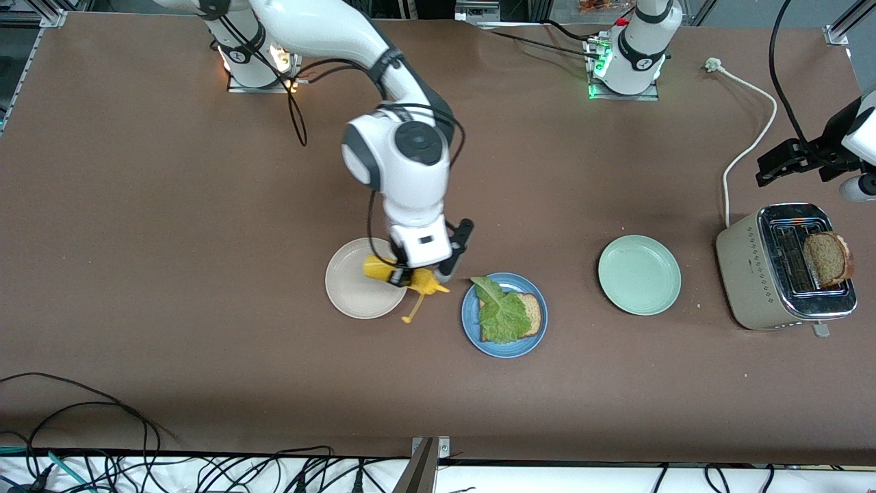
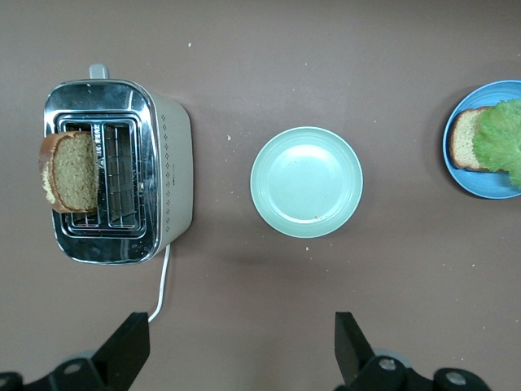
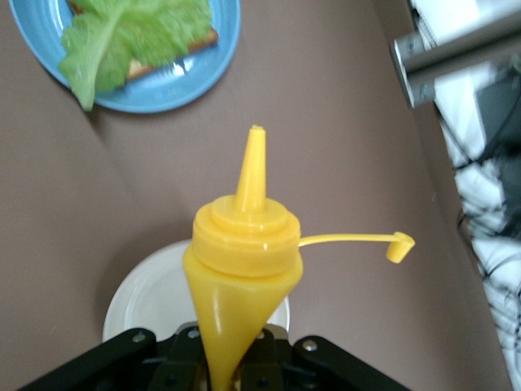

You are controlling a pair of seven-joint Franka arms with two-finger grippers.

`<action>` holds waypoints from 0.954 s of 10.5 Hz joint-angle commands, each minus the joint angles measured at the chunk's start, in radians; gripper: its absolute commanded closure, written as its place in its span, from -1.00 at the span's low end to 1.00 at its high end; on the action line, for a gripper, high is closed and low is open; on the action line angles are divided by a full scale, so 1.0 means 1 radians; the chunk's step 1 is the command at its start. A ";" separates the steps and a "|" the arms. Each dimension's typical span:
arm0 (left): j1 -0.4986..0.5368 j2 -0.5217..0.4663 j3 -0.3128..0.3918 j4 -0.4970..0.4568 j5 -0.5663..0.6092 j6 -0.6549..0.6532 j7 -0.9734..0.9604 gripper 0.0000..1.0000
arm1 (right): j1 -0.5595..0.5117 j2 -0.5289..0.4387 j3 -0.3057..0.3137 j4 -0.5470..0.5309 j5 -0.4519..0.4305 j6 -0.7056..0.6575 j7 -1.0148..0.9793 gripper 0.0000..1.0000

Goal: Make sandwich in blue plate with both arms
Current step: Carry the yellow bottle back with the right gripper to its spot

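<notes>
Going across the front view, the cream-white plate point(image 1: 356, 287) is lying bare on the counter point(image 1: 171, 239) toward the right arm's end. The right tool point(image 1: 404, 274) is hanging over that plate's edge, clenched around a yellow squeeze bottle point(image 1: 393, 272). The bottle is tipped on its side with its nozzle point(image 3: 255, 159) pointing toward the blue plate point(image 1: 504, 346) and its tethered cap point(image 3: 399, 246) dangling free.

The blue plate is sitting just beside the cream one, carrying one bread slice point(image 1: 530, 313) with a lettuce leaf point(image 1: 499, 311) draped over it. So the base and the greens are looking done, while the sauce bottle is on the move in the right tool's grip.

Next the pale green plate point(image 1: 639, 274) is lying bare. At the left arm's end of the counter the toaster point(image 1: 780, 274) is holding the second bread slice point(image 1: 828, 259), which is sticking up from a slot. The left tool point(image 2: 240, 350) is hovering released, its fingers spread wide, over the counter beside the toaster. That top slice is yet to be fetched and laid on, so the sandwich is roughly halfway.
</notes>
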 commanded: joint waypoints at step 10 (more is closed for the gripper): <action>0.097 0.205 0.002 0.024 0.086 0.026 0.099 -1.00 | -0.674 -0.492 0.009 -0.674 0.669 -0.355 -1.053 1.00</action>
